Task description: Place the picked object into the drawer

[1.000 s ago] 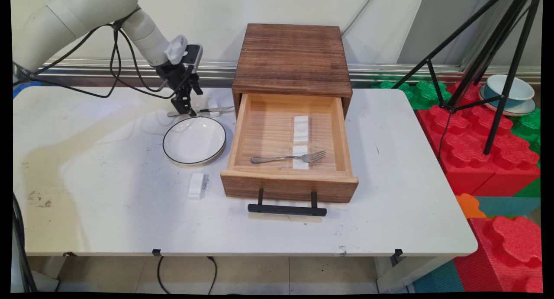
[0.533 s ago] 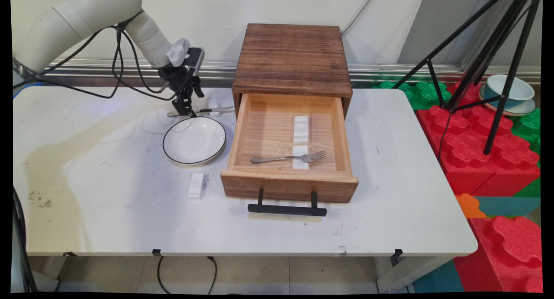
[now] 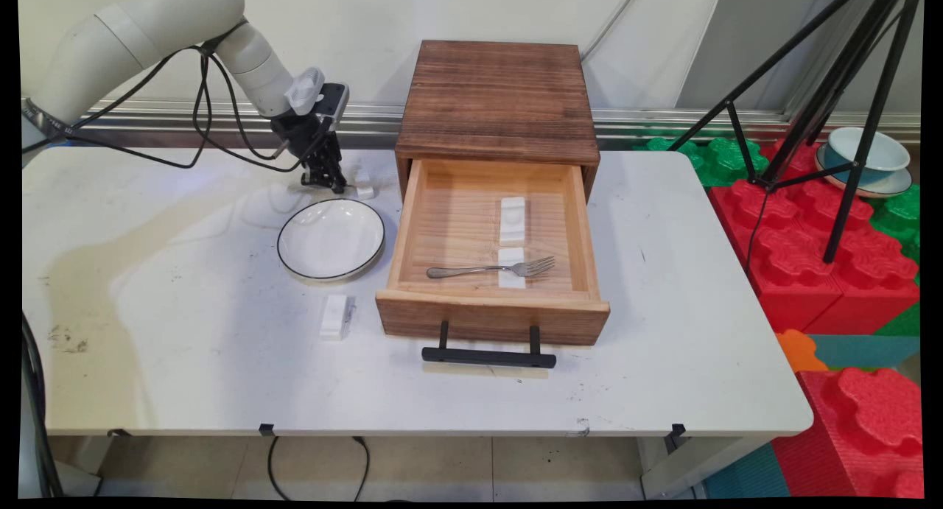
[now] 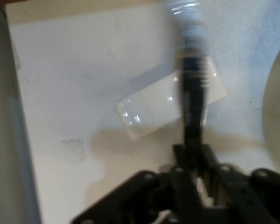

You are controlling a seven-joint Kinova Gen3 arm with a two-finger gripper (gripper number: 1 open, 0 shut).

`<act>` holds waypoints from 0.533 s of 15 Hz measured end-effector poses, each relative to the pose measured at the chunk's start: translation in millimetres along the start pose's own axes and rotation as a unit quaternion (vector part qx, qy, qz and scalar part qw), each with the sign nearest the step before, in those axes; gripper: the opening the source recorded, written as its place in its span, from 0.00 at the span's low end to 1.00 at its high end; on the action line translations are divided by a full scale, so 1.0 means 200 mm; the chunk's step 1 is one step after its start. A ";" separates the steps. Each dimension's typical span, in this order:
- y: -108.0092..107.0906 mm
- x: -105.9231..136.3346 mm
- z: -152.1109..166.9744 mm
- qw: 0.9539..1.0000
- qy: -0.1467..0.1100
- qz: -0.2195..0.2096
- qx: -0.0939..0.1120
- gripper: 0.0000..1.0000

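Near edge of tabletop [image 3: 442, 398] bare, wide free room lower left and right. Small white block [image 3: 335, 316] left of centre, just beside open drawer [image 3: 492, 314]; black handle [image 3: 488, 356] juts toward near edge. Fork [image 3: 490, 269] inside drawer. Plate [image 3: 331, 239] close to drawer's left wall. Beyond plate, upper left, gripper [image 3: 329, 183] [image 4: 192, 154] pressed together, pinching slim dark utensil [image 4: 192, 93] over white rest [image 4: 154, 109]. Wooden cabinet [image 3: 499, 100] at back, wall behind. Tripod [image 3: 847, 126], red foam blocks [image 3: 810, 251] far right.
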State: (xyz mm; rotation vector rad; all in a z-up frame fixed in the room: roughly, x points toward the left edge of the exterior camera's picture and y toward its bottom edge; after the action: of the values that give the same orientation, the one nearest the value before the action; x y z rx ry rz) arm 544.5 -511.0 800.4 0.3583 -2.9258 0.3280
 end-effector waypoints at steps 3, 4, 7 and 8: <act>0.00 -0.01 0.00 1.000 -0.001 -0.003 -0.002 0.00; 0.00 -0.01 0.00 1.000 -0.002 -0.005 -0.002 0.00; 0.00 -0.02 0.00 1.000 -0.003 -0.007 -0.003 0.00; 0.00 -0.02 -0.01 1.000 -0.003 -0.008 -0.003 0.00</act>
State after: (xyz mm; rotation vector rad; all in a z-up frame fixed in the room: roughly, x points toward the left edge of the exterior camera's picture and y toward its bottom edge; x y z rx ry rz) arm 548.5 -509.8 801.1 0.3824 -2.9274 0.3176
